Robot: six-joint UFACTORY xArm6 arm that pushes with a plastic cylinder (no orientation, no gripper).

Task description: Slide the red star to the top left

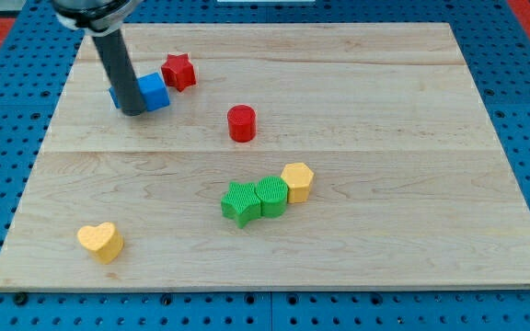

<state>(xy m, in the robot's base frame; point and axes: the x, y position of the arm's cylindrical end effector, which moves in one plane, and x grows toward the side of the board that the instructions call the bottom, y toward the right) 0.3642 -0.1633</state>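
**Red star near the board's top left, tip beside the blue block**

Camera view: my tip [132, 111] rests on the wooden board [385, 184] near its top-left corner, in front of and partly hiding the blue block [154, 92]. The arm ends in a bare rod, so nothing opens, closes or grips. The red star [179, 71] sits just right of the blue block, touching or nearly touching it, toward the top edge. A red cylinder [241, 123] stands apart, nearer the centre. Below it, a green star [240, 203], a green block [270, 196] and a yellow hexagon [297, 181] form a touching row. A yellow heart [100, 241] lies near the bottom-left corner.
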